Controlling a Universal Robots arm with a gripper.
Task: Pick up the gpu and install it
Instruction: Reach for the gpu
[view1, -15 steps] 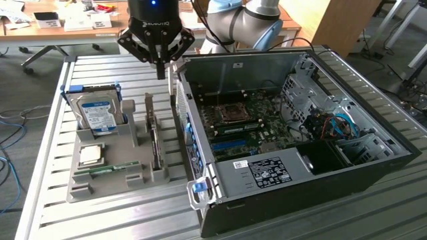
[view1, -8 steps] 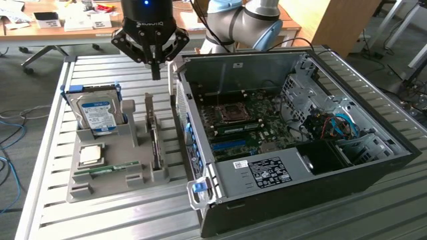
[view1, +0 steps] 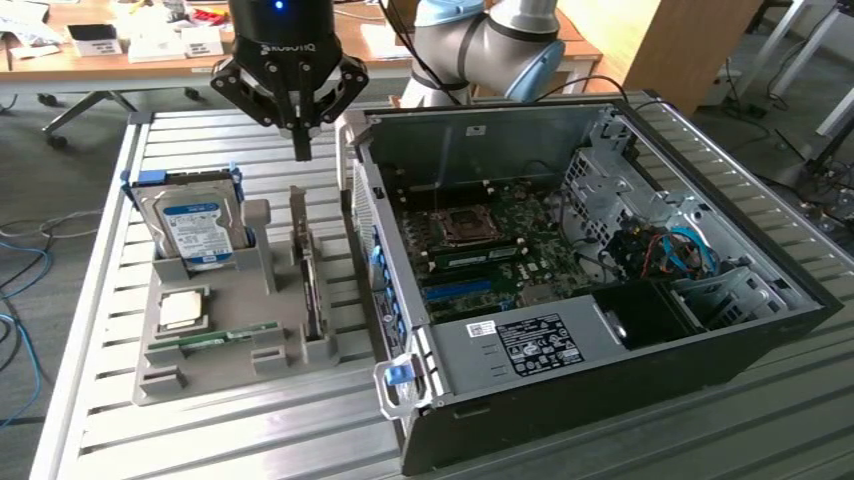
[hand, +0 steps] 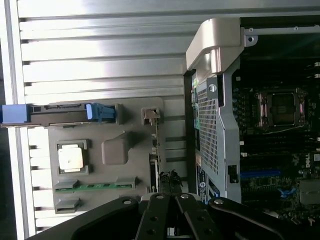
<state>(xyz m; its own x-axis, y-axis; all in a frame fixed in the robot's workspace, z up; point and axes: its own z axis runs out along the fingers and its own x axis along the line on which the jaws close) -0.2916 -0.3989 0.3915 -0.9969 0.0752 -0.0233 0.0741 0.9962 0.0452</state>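
Note:
The gpu (view1: 307, 268) is a thin dark card standing on edge in a slot of the grey holder tray (view1: 214, 375), between the hard drive and the computer case. In the wrist view the gpu (hand: 154, 150) appears edge-on, its metal bracket end toward the far side of the tray. My gripper (view1: 303, 150) hangs above the far end of the card, clear of it, fingers shut with nothing between them. The gripper (hand: 170, 220) is also seen in the wrist view, its fingers (hand: 154, 217) pressed together.
An open computer case (view1: 694, 350) lies at the exterior view's right, its motherboard (view1: 481, 250) and blue slots (view1: 461, 290) exposed. The tray also holds a blue-labelled hard drive (view1: 200, 225), a CPU (view1: 180, 308) and a green memory stick (view1: 220, 337). All rest on a slatted metal table (view1: 200, 440).

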